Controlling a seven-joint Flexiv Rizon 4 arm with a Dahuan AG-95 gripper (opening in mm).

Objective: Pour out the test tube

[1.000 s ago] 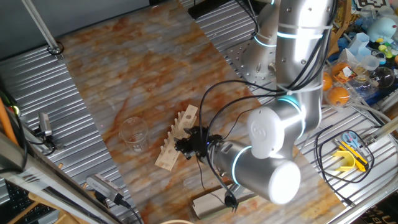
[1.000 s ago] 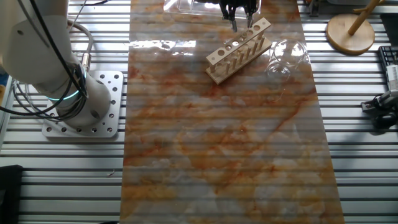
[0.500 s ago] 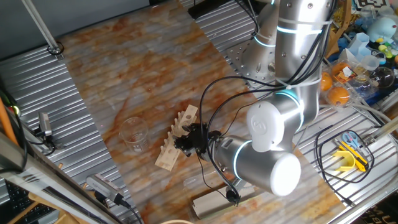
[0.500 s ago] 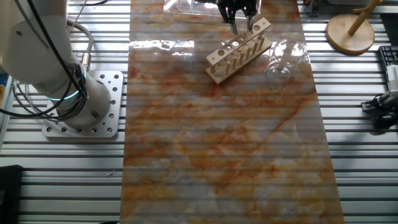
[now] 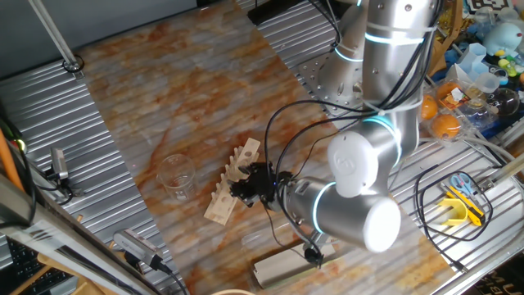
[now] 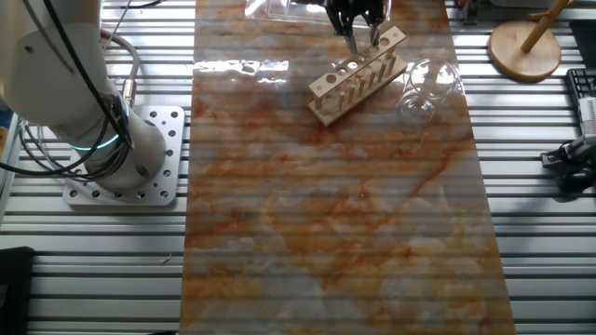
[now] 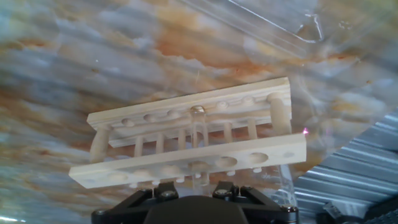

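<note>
Wooden rack (image 7: 186, 140) holds the test tube (image 7: 198, 134) (hand view only); gripper (image 6: 357, 35) grip unclear.

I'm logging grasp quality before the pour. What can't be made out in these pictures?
- Fingertips of the black two-finger gripper: in sight near the bottom edge in the hand view, small and dark elsewhere; grip unclear.
- Thin clear glass test tube in the pale wooden rack: contents unreadable; too small in both fixed views.
- Squat clear glass beaker: contents unclear.

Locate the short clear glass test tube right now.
In the hand view, the test tube stands upright in a middle hole of the wooden rack, just ahead of the gripper.
</note>
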